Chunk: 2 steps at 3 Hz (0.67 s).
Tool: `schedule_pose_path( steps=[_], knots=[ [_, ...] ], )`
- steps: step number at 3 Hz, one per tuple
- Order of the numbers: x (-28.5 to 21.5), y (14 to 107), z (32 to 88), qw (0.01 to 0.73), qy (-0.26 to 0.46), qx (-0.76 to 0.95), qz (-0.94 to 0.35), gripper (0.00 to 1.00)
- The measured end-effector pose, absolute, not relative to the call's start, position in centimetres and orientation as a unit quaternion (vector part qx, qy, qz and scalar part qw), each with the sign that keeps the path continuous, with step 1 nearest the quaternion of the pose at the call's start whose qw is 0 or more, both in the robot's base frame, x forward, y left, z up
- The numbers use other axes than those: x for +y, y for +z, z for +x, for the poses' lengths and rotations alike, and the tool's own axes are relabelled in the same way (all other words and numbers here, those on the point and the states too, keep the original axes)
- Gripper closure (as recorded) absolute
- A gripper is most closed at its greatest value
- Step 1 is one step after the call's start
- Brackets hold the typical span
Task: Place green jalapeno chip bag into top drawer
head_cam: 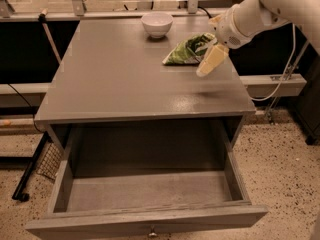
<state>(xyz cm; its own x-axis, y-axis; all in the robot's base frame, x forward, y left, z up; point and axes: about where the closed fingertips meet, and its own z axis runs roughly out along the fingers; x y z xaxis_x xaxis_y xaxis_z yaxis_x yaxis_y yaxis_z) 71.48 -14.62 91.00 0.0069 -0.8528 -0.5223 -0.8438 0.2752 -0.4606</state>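
The green jalapeno chip bag [186, 51] lies on the grey cabinet top [120, 79] at the back right, next to a white bowl. My gripper [213, 41] comes in from the right on a white arm and hovers at the bag's right end, open and empty. One cream finger [210, 61] points down in front of the bag, the other shows just behind it. The top drawer [150, 222] is pulled fully out below the cabinet top. It is empty, and its small knob sits at the centre of the front panel.
A white bowl [156, 24] stands at the back of the top, left of the bag. A rail and cables run behind the cabinet. A black stand leg [30, 176] and a mesh piece are on the speckled floor at the left.
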Motion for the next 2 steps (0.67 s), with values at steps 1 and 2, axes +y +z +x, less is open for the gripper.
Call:
schedule_pose_path(
  steps=[1, 2],
  knots=[
    [-13.6, 90.4, 74.5, 0.394, -0.011, 0.697, -0.599, 0.0],
    [-13.2, 89.7, 77.3, 0.403, -0.017, 0.693, -0.598, 0.0]
  ],
)
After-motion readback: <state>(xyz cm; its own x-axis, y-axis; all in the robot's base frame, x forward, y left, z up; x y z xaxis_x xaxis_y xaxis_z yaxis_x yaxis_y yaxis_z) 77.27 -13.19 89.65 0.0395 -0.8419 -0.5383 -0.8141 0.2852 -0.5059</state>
